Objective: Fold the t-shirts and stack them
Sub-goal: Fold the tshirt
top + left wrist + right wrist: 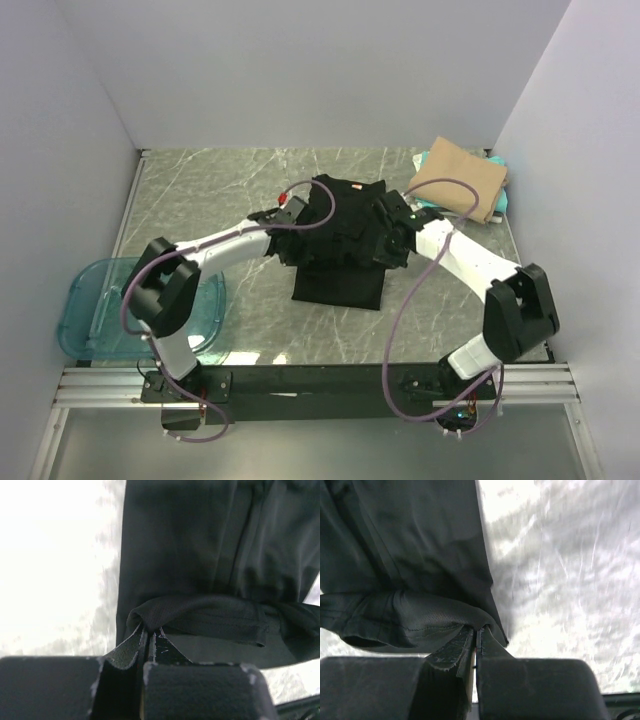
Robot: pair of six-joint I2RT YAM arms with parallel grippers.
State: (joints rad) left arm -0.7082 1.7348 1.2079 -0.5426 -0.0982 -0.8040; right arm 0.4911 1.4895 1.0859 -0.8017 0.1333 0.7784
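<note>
Matt black cloth t-shirt (338, 250); glossy marble table (200, 190)

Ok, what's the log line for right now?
left gripper: shut on black t-shirt | right gripper: shut on it | tan shirt: folded, far right

The left arm (215, 245) and right arm (465, 255) angle inward, left pincer (150, 636) and right pincer (476, 630) clamped tight.

The black shirt (338, 262) fills the middle of the table (200, 190). The left arm (225, 245) and right arm (465, 258) reach over it. The back left is bare. A tan pile (460, 178) blocks the back right corner. A blue tray (90, 310) sits front left. Walls (300, 70) close three sides.
</note>
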